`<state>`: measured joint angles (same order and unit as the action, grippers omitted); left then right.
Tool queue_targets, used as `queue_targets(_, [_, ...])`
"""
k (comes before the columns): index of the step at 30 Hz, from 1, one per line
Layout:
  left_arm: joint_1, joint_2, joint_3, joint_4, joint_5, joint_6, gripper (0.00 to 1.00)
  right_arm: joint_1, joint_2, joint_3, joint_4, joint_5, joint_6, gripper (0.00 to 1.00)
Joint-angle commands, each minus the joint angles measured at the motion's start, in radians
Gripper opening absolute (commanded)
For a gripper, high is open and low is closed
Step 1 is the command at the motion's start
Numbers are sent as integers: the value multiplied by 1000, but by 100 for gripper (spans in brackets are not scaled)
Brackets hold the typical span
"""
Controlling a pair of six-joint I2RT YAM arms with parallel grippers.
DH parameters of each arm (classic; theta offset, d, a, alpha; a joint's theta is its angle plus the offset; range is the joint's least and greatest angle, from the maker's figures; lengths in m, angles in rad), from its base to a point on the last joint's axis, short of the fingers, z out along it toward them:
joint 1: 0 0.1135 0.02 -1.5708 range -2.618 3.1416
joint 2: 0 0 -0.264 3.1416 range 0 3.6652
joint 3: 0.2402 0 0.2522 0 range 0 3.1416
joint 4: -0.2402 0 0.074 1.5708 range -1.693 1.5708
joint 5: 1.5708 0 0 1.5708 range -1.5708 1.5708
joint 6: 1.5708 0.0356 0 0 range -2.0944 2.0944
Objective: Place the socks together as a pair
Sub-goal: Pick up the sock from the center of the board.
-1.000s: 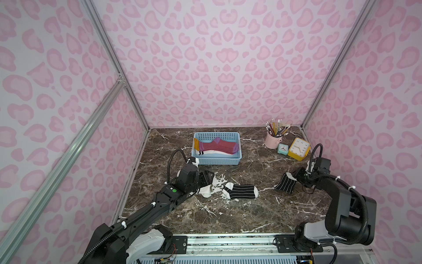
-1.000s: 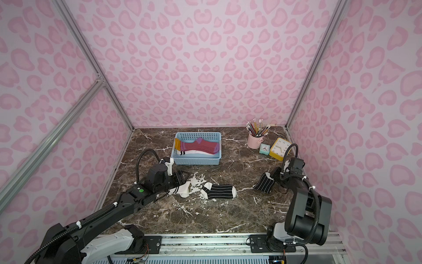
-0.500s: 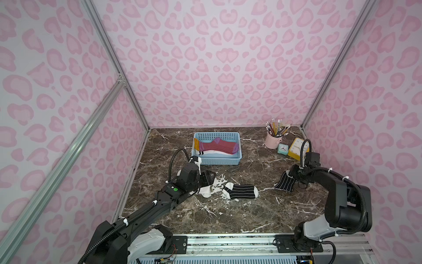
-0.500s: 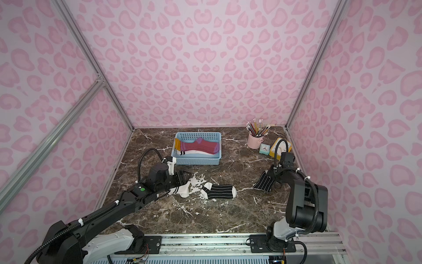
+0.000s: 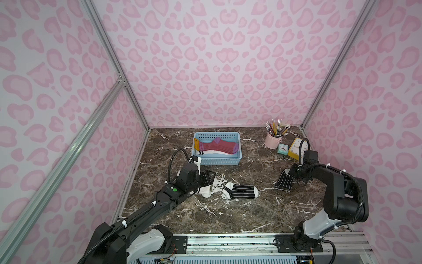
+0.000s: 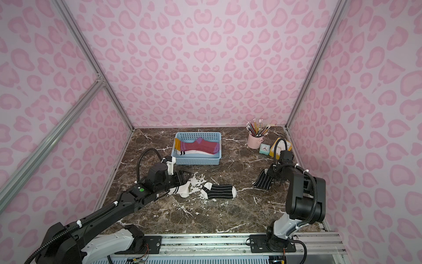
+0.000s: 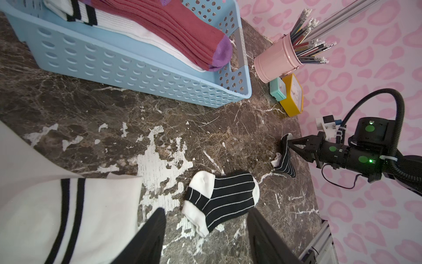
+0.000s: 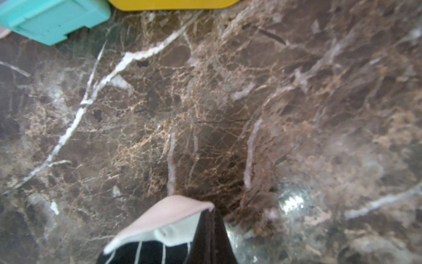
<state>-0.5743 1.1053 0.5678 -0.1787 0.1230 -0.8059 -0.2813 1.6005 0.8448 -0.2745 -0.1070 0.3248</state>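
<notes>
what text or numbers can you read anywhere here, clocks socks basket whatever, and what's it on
Nothing here reads clearly enough to quote.
yellow clock: dark numerals round its dial, too small and blurred to read.
teal clock: dial markings too small to read.
blue basket: no writing seen.
pink pencil cup: no writing seen.
socks: stripes and bands only, no words or logos seen.

the table [image 5: 228, 217] looks like glossy brown marble with rough, matt white patches. the basket [image 7: 114, 64] is smooth perforated plastic. the maroon sock [image 7: 182, 29] is ribbed knit cloth; the black striped sock [image 7: 285, 160] a thinner, limp knit. the frame rails [image 5: 68, 157] are brushed metal.
</notes>
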Motion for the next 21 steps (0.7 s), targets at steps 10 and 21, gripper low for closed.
queue_targets(10, [-2, -75, 27, 5, 9, -40, 60, 209, -414, 15, -105, -139, 157, 0])
queue_targets(21, [-56, -138, 151, -44, 32, 73, 60, 709, -512, 252, -176, 71, 296, 0])
